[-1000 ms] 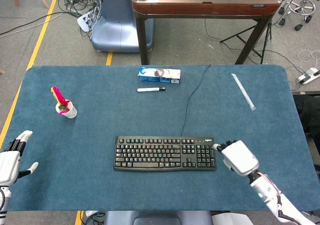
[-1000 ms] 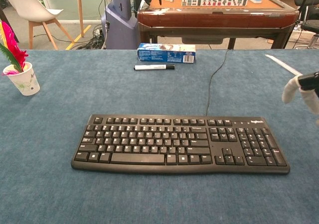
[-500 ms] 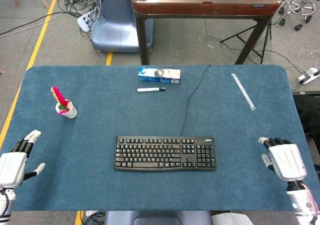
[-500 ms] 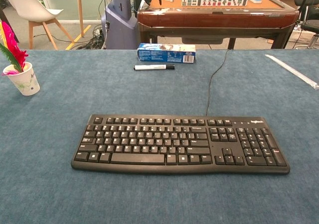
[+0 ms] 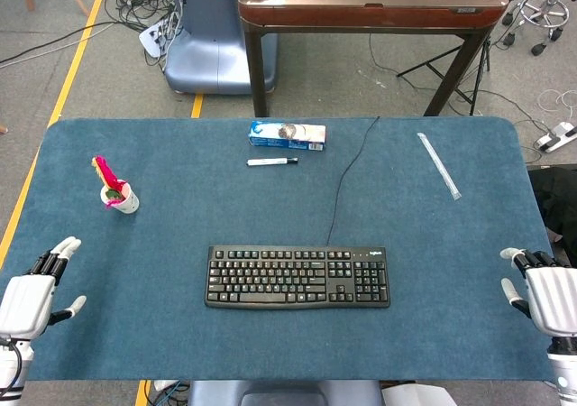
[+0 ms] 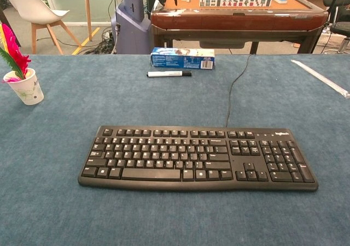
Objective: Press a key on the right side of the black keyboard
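The black keyboard (image 5: 298,277) lies near the front middle of the blue table, its cable running toward the far edge; the chest view shows the keyboard (image 6: 198,158) close up with nothing over its keys. My right hand (image 5: 545,296) hovers at the table's front right corner, far right of the keyboard, fingers apart and holding nothing. At the front left corner my left hand (image 5: 34,290) is likewise spread and empty. Neither hand appears in the chest view.
A paper cup with pink feathers (image 5: 115,189) stands at the left. A blue box (image 5: 287,134) and a marker (image 5: 271,161) lie behind the keyboard. A clear ruler (image 5: 438,164) lies at the back right. A brown table (image 5: 370,0) stands beyond.
My right hand has pulled away from the keyboard's right end to the table's front right corner. The left hand shifted slightly right and down.
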Controlling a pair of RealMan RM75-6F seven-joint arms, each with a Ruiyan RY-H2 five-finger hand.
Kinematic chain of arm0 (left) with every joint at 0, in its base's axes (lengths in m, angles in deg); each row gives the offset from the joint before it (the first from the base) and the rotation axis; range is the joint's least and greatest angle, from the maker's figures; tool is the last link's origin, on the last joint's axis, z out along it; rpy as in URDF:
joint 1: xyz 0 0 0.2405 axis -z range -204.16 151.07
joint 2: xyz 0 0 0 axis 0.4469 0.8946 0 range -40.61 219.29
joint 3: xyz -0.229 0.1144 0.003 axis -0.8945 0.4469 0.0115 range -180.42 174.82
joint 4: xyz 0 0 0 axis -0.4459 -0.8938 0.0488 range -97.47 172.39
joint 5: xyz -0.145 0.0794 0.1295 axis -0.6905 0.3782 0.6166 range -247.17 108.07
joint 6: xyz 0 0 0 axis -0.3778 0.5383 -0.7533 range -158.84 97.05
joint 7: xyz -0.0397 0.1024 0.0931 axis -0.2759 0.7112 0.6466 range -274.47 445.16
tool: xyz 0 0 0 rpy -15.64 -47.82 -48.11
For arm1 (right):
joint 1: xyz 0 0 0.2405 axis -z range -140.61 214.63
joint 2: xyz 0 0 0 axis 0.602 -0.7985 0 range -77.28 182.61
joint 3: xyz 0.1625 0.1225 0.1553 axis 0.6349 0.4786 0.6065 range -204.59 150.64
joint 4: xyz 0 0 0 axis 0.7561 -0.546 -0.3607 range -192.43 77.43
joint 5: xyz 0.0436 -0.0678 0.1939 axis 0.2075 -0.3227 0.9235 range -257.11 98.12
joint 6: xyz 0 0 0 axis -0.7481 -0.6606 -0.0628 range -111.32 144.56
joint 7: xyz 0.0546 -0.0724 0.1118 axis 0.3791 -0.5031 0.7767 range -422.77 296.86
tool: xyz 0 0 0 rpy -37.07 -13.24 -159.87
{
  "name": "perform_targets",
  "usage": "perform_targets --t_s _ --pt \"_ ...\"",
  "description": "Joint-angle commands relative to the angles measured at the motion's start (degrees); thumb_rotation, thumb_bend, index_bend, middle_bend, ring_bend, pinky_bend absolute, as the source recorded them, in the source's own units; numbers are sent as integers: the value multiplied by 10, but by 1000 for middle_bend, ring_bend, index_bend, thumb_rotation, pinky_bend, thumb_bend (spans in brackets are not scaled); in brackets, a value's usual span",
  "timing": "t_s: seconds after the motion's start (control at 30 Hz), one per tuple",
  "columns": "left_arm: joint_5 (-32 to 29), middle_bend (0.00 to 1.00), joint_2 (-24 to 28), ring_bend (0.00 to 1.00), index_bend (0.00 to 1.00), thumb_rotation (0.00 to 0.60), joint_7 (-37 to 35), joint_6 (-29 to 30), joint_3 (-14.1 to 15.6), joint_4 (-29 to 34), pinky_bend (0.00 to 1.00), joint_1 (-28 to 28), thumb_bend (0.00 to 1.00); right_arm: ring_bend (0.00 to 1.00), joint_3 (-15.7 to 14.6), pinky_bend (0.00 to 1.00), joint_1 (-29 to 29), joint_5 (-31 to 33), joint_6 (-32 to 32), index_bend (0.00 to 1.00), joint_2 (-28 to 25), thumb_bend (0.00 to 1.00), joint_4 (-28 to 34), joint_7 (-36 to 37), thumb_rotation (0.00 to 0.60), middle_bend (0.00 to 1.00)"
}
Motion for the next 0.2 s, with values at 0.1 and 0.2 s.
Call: perform_targets --t_s 0.1,0.2 --pt "-3 135 1 171 121 600 -5 3 -1 -1 458 -2 168 431 5 586 -3 -3 -16 402 1 306 -3 4 600 484" --pt "-4 135 2 171 121 600 -8 5 0 -1 458 -4 168 432 7 586 -2 -1 -24 402 2 306 -4 7 600 484"
